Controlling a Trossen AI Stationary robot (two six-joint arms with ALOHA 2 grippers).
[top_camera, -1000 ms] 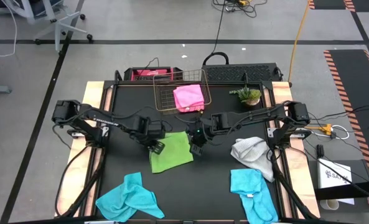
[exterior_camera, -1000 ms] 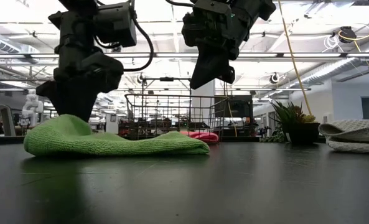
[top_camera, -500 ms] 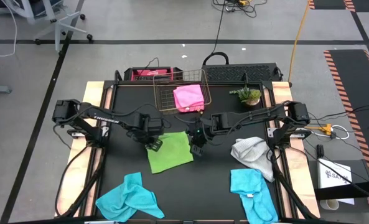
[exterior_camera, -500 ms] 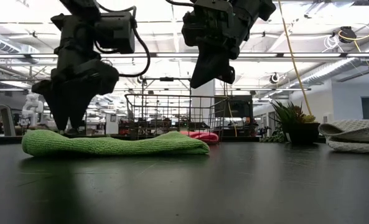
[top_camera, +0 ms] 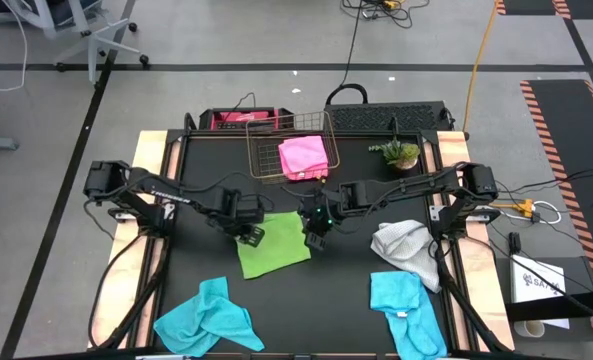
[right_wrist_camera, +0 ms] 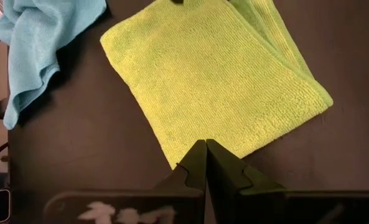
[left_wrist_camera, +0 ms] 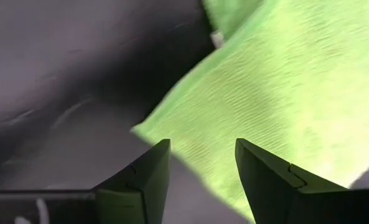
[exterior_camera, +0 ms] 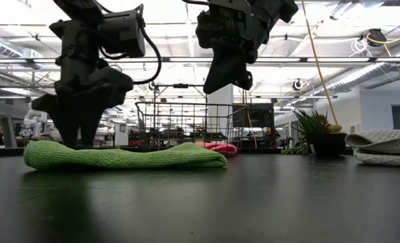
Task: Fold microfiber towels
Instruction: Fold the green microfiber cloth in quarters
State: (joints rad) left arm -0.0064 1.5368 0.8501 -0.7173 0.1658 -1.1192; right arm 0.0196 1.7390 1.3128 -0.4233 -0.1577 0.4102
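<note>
A lime green towel (top_camera: 274,243), folded into a rectangle, lies flat on the black table (top_camera: 336,290); it also shows low and flat in the low view (exterior_camera: 119,156). My left gripper (top_camera: 250,235) stands open, pointing down over the towel's left edge near a corner (left_wrist_camera: 140,129), with one finger on either side of that edge. My right gripper (top_camera: 316,238) is shut and holds nothing. It hangs well above the towel's right end (exterior_camera: 216,84); its wrist view looks down on most of the towel (right_wrist_camera: 215,81). My left gripper (left_wrist_camera: 201,143) has its open fingers low over the green towel's left edge, coming from above. Whether the fingertips (exterior_camera: 78,138) touch the cloth, I cannot tell.
A pink towel (top_camera: 303,157) lies in the copper wire basket (top_camera: 266,165) at the far middle, and a small plant (top_camera: 400,153) stands to its right. A grey towel (top_camera: 404,245) lies at the right. Two turquoise towels (top_camera: 208,318) (top_camera: 404,312) lie crumpled by the near edge.
The green towel's left end, humped up under my left gripper a second ago, now lies flat. My left gripper has stayed open over that end. The right arm has kept still.
</note>
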